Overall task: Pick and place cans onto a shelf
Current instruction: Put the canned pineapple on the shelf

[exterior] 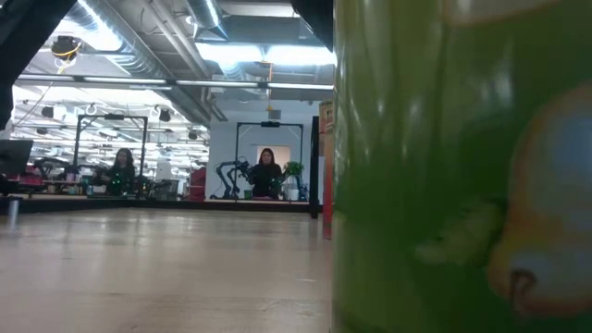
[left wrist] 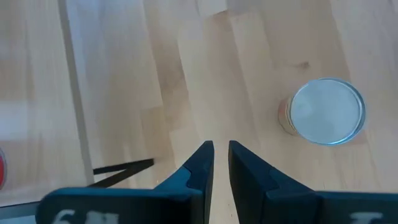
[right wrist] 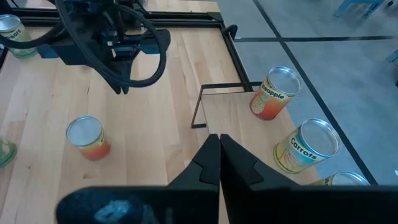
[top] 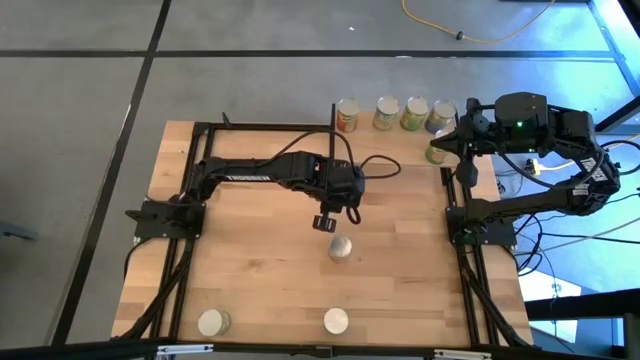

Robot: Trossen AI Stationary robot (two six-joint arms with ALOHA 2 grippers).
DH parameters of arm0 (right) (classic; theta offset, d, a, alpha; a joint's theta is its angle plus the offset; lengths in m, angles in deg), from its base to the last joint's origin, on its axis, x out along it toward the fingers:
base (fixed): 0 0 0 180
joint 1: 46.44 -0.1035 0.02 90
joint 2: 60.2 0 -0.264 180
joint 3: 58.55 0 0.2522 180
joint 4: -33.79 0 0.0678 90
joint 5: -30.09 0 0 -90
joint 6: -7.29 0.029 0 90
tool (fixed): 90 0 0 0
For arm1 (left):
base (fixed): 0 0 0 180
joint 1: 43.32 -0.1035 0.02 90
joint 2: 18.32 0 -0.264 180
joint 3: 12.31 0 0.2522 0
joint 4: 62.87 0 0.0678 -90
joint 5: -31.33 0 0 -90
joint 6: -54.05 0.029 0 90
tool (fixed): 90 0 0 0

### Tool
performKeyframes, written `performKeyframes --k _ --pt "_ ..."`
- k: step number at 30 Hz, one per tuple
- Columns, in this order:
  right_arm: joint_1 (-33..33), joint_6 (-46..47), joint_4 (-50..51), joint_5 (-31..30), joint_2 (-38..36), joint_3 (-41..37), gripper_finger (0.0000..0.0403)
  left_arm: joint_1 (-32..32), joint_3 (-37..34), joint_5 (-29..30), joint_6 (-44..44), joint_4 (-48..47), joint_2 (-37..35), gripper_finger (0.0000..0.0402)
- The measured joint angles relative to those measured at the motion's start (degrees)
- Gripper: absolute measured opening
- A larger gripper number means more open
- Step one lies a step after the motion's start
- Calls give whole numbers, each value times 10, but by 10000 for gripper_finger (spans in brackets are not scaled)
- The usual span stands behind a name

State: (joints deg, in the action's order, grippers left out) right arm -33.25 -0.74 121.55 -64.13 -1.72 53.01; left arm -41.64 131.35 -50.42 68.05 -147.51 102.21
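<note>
High view: left hand hangs over mid-worktop; the nearest can stands upright just beside it, toward the near edge and slightly right. Two more cans at the near edge. Four cans lined up on the shelf at the far right, a fifth by the right arm. Left arm is clearly closer.

Low view: green can label fills the right side of the frame, no text readable.

Left wrist view: fingers parted by a narrow gap, holding nothing; can top off to one side.

Right wrist view: right hand closed, empty, above the shelf. Labels read "Pineapple" and "Carrots".
</note>
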Motion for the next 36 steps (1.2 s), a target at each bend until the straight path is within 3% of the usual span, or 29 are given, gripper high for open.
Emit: performKeyframes --k 4,11,16,24,27,36 --pt "0 0 0 5 0 0 3 0 0 -2 -2 -1 0 41" --pt "0 4 5 155 2 -20 3 -1 0 -88 -17 -61 -2 41" --pt "0 32 -1 167 17 -72 8 -3 0 -127 -38 -111 -26 41" --pt "-1 50 -56 173 61 -148 9 -2 0 -122 -81 -148 -83 41" --pt "-10 48 -72 203 84 -166 10 -3 0 -116 -93 -157 -108 41" --pt "-81 -15 -80 235 149 -196 4 -1 0 -65 -106 -191 -175 41"
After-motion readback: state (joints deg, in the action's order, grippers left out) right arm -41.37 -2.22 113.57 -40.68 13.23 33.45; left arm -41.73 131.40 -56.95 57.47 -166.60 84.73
